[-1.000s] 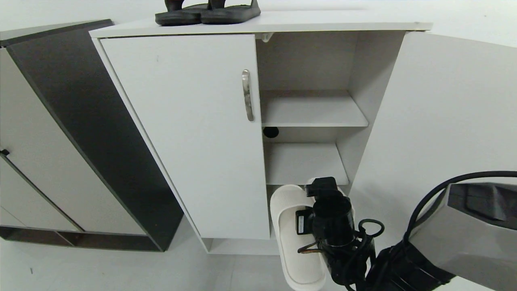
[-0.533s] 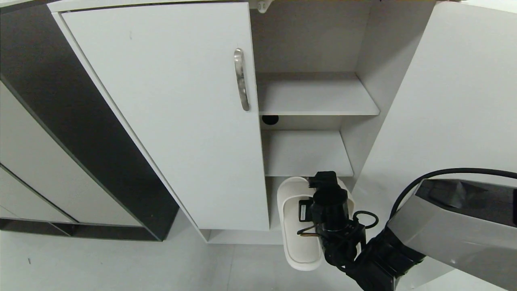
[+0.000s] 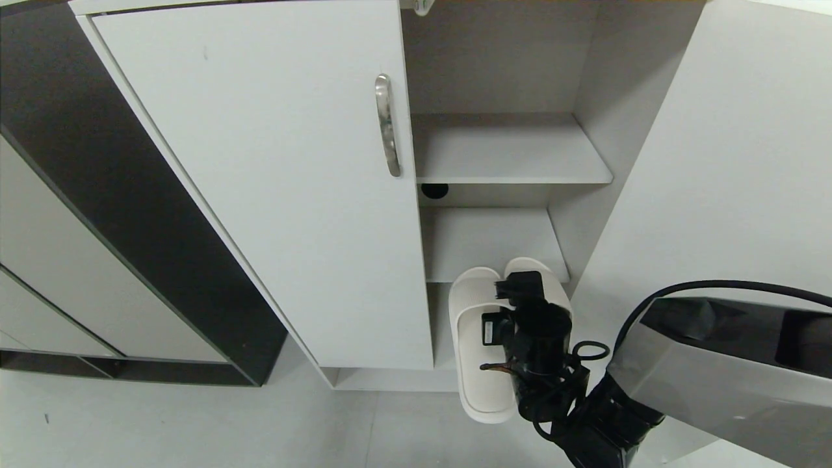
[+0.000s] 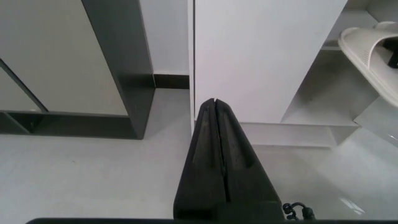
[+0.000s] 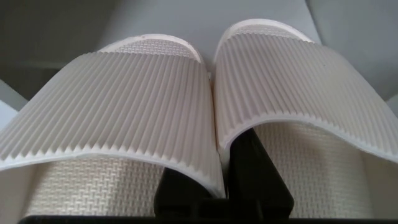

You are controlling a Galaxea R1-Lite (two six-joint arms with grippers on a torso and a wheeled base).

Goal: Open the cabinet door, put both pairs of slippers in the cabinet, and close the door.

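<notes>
Two white slippers [image 3: 484, 338] are being clamped by the right gripper [image 3: 518, 289] just before the cabinet's [image 3: 585, 84] lowest opening, flanked by its closed left door [image 3: 260, 162] and swung-out right door [image 3: 728, 162]; the left gripper [image 4: 215, 109] is being held pinched together.

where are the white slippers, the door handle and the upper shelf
white slippers [image 3: 473, 364], head view, footbed of the left one
door handle [image 3: 387, 123], head view, middle of the metal bar
upper shelf [image 3: 507, 149], head view, bare top surface
</notes>
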